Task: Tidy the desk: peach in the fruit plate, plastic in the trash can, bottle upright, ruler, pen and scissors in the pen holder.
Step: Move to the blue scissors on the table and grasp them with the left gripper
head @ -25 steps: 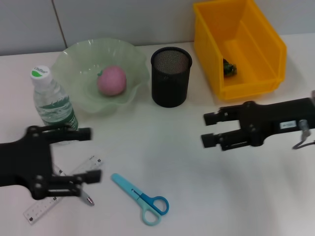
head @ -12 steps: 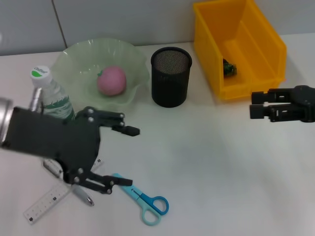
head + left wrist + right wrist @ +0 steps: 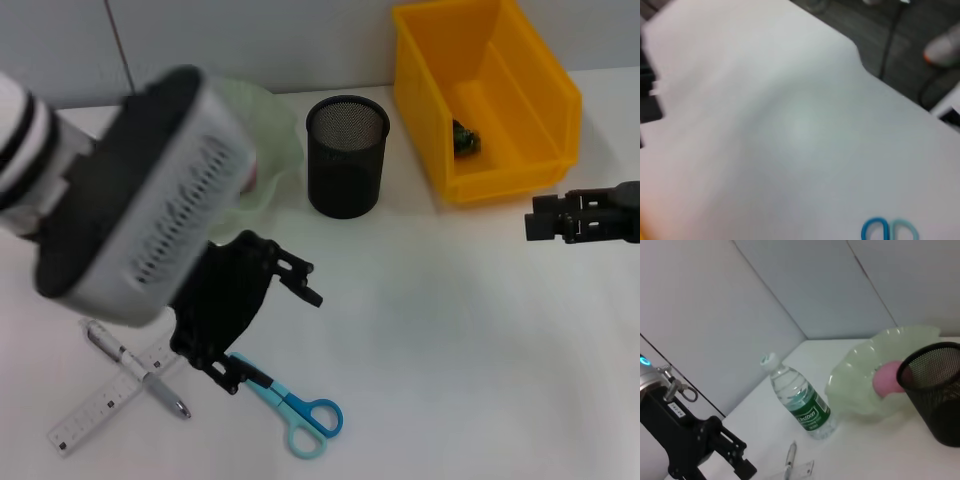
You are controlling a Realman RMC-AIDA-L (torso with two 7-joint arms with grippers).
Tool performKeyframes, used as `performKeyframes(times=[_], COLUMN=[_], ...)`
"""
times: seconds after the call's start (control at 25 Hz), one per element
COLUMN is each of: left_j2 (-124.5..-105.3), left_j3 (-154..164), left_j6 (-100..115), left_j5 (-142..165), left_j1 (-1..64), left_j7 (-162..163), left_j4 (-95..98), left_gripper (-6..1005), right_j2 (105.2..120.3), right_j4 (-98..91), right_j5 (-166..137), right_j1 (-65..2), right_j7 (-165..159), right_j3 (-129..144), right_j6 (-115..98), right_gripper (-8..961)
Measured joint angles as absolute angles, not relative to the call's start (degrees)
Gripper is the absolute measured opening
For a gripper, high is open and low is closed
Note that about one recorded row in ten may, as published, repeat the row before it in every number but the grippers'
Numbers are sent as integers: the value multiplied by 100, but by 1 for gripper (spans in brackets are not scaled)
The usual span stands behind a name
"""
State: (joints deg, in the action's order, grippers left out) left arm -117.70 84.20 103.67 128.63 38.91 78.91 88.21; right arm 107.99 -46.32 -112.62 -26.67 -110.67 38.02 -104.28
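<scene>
Head view: the left arm fills the frame from 9 to 11 o'clock, its grey wrist housing tilted steeply down toward the table. The left gripper hangs low over the blade end of the scissors, fingers spread wide and holding nothing; one fingertip points toward 2 o'clock, the other sits just above the scissors' pale blade. The right gripper is at the 3 o'clock edge, clear of the yellow trash can at 1 o'clock; whether its fingers are open I cannot tell.

The pen lies crossed over the ruler at 8 o'clock, beside the scissors. The mesh pen holder stands at 12 o'clock, with bare white table between it and the scissors and out to 4 o'clock. The arm hides most of the fruit plate.

In the right wrist view the bottle stands upright beside the plate, and the peach rests in it.
</scene>
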Motion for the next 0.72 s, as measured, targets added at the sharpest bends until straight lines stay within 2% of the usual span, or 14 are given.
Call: performKeyframes(times=[0.32,0.72], left_j2=[-11648,-11685], left_j3=[9709,10569], left_j6=[9904,9545], left_j5=[13496,13765], left_j1=[4439,4702], left_j7=[7968,8017], left_j4=[8560,7984], left_gripper=[811,811], right_j2=[10724,10710], right_j4=[-4635,-4653], right_j5=[-11300,-11346], right_j1=[-2777,-2801], right_j7=[-11128,-11128], right_j3=[3581,3577], right_j6=[-10398,-10342], right_gripper=[778,778])
